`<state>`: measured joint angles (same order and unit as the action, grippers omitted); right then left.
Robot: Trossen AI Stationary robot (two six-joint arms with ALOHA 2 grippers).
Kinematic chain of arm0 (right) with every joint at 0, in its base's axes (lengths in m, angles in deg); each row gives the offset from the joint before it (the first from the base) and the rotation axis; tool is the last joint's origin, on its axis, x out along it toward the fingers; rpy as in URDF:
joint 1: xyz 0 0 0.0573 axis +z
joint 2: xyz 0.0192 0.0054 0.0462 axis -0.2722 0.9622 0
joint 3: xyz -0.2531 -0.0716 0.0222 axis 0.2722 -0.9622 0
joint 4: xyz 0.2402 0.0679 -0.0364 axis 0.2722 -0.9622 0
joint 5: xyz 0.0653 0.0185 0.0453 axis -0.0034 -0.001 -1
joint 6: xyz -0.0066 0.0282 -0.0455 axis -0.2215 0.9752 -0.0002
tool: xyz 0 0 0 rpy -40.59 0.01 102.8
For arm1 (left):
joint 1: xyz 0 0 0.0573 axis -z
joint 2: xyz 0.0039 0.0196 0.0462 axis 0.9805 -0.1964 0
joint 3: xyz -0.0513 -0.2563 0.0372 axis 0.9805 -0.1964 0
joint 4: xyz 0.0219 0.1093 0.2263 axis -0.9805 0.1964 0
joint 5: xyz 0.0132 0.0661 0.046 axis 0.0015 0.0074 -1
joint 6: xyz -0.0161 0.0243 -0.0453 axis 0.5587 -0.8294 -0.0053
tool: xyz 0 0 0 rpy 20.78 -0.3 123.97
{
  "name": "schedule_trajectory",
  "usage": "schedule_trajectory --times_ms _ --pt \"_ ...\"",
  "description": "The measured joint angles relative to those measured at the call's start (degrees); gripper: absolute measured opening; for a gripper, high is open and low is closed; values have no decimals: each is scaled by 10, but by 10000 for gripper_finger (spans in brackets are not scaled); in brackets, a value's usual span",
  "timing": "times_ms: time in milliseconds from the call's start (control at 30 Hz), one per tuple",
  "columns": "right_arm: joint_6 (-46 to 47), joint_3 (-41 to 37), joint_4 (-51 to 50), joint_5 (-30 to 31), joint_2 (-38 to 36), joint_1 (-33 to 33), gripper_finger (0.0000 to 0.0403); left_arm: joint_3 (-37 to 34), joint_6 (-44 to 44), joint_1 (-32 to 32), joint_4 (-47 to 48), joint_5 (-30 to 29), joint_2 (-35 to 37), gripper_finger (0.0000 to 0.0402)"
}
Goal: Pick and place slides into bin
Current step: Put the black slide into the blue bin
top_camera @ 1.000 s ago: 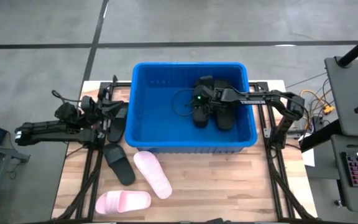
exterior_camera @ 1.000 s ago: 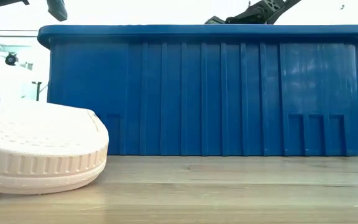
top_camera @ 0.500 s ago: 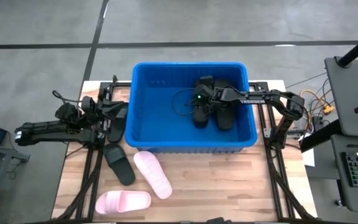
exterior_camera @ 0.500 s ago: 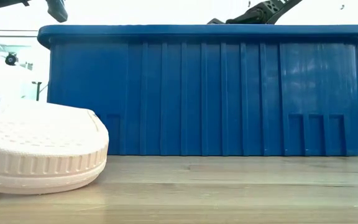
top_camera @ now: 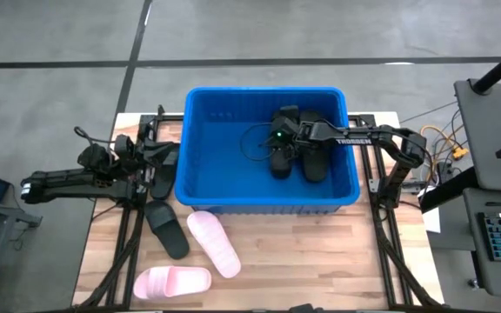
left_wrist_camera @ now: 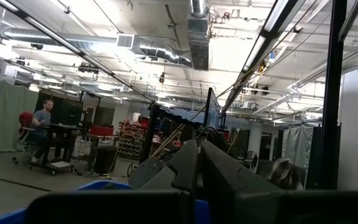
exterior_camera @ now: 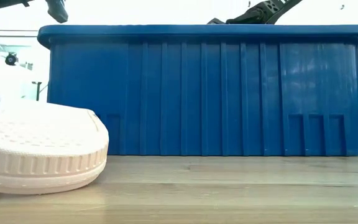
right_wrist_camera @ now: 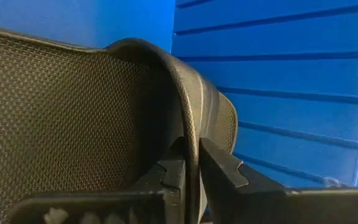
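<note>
Bin: your large bright blue ribbed plastic bin [top_camera: 200, 187] sits at the far middle of the wooden table [top_camera: 320, 261].
Right gripper: your right gripper [right_wrist_camera: 191, 177] is down inside the bin, fingers pinched onto the thin edge of a black rubber slide [right_wrist_camera: 73, 118].
Slides in bin: more black slides [top_camera: 313, 161] lie beside it.
Left gripper: your left gripper [top_camera: 150, 156] waits left of the bin; fingers nearly together, holding nothing.
Slides outside: two black slides [top_camera: 167, 228] lie left of the bin; two light pink slides [top_camera: 214, 243] lie in front.
</note>
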<state>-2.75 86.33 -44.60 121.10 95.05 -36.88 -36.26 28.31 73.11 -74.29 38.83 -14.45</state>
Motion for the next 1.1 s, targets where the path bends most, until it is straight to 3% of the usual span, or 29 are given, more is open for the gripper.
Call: schedule_trajectory --times_ms 433,567,1100 --pt "56 0 -13 -23 0 -2 141 -10 1 0 -3 0 1 6" --pt "92 15 -59 -66 -1 -5 164 -10 1 0 -3 0 3 6" --pt "131 77 -149 -99 -1 -4 176 -10 7 0 -3 0 4 6"
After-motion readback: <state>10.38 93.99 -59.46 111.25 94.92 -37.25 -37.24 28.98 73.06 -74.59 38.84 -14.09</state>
